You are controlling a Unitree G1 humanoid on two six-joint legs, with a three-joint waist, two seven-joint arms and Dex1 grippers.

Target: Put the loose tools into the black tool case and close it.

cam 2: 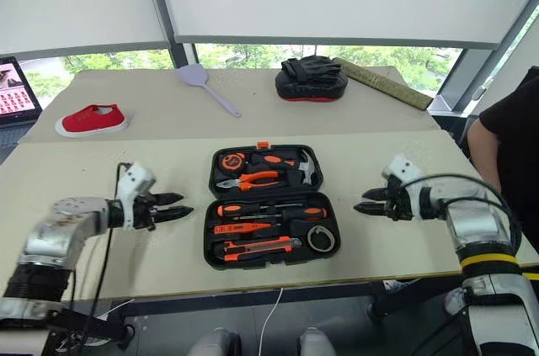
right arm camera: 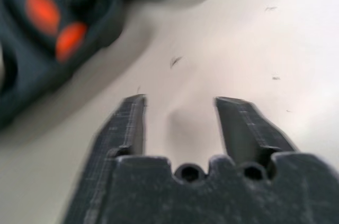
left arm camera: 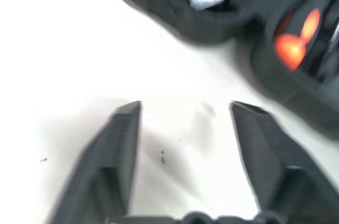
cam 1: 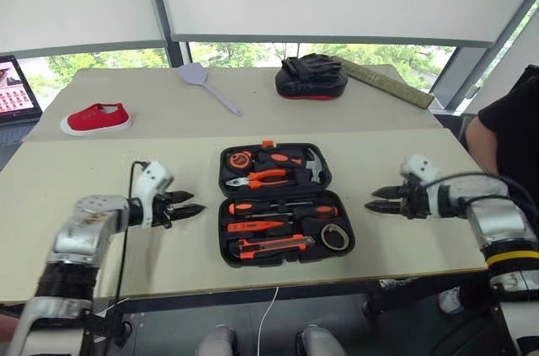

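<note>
The black tool case [cam 1: 224, 172] lies open in the middle of the near table, lid half away from me. In its near half lie two long screwdrivers [cam 1: 282, 209], a small orange screwdriver [cam 1: 253, 226], the utility knife [cam 1: 269, 246] and a light grey tape roll [cam 1: 335, 236]. My left gripper [cam 1: 194, 203] hovers left of the case, pointing at it, open and holding nothing; in the left wrist view its fingers [left arm camera: 122, 144] stand apart over bare tabletop. My right gripper [cam 1: 371, 199] hovers right of the case, pointing at it. It is open and holds nothing, as the right wrist view of the gripper [right arm camera: 180, 99] also shows.
The lid half holds pliers [cam 1: 261, 178], a hammer and a tape measure. On the far table lie a red shoe [cam 1: 96, 117], a lilac spatula [cam 1: 206, 82], a black mitt [cam 1: 310, 77] and a long strip [cam 1: 387, 82]. A laptop [cam 1: 15, 87] stands far left; a person [cam 1: 514, 137] sits at right.
</note>
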